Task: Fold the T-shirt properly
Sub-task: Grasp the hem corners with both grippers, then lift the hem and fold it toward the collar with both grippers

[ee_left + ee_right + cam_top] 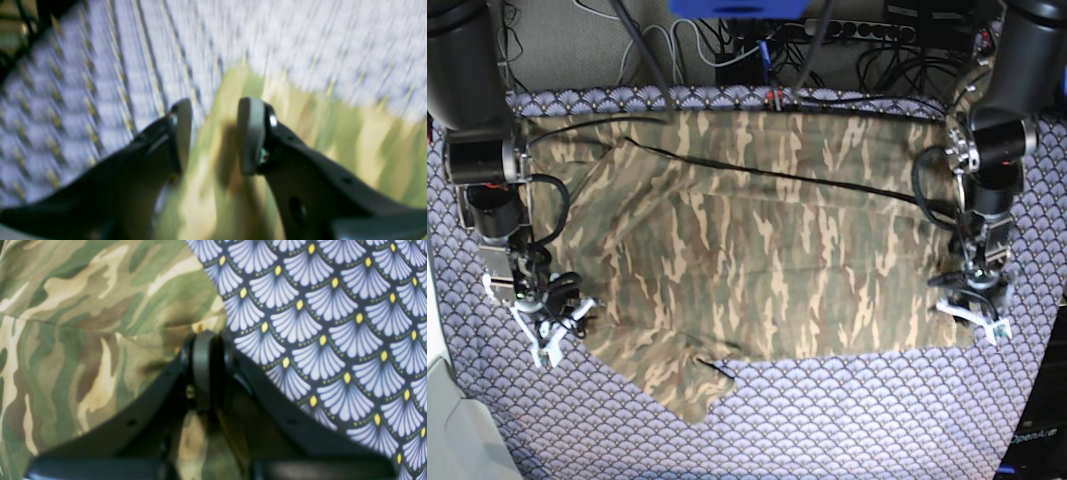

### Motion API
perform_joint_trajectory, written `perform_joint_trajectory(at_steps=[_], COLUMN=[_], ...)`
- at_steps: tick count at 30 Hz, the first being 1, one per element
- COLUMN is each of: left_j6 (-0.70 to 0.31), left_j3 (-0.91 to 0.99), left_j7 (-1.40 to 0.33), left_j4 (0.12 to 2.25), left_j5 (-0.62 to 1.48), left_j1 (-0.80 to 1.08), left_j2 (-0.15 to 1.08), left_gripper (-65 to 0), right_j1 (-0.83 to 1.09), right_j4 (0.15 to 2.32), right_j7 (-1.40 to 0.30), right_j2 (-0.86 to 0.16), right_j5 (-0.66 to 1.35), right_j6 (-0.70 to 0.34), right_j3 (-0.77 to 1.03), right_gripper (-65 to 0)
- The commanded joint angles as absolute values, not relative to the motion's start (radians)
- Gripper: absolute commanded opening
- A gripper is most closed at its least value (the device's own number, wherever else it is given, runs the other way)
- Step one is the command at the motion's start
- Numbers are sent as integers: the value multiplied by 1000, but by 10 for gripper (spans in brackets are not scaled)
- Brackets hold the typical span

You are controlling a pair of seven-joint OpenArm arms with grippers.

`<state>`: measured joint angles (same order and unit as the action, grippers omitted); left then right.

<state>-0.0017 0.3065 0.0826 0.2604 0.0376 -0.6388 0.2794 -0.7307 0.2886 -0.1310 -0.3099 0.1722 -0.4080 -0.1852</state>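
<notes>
Your T-shirt [757, 260] lies spread flat on tablecloth [847, 420]. Your right gripper [205, 340] clamped tight on shirt edge. Your left gripper [213, 133] parted above opposite edge, gripping nothing; view blurred.

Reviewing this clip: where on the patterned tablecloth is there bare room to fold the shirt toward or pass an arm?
Bare blue-grey scallop-patterned tablecloth runs along the near edge, widest in front of the camouflage cloth T-shirt, right of its low sleeve. Narrow strips remain outside each claw. It is crowded at the shirt's side edges, where the right claw and left claw work, and along the cable-strewn far edge.
</notes>
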Motion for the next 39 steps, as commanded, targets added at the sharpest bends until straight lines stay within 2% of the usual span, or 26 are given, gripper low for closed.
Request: perform_joint_trajectory(at_steps=[1, 19, 31, 33, 39], left_j6=[4, 2, -5, -7, -7], left_j3=[308, 312, 311, 311, 312], left_j7=[108, 99, 93, 58, 38], left_j4=[265, 229, 170, 174, 179], left_j5=[39, 42, 44, 44, 44], left_j1=[-668, -613, -610, -604, -599], left_j2=[294, 288, 242, 242, 226], left_gripper=[-420, -420, -426, -456, -643], right_j1=[-746, -748, -748, -748, -746], right_j4=[294, 294, 294, 294, 294], right_j7=[-163, -163, -163, -163, -163], right_j2=[-309, -309, -309, -309, -309], right_j5=[170, 170, 170, 170, 170], right_j6=[-432, -432, -432, -432, -432], right_j3=[-185, -183, -185, -185, -185], right_gripper=[-602, -602, -602, -602, -602])
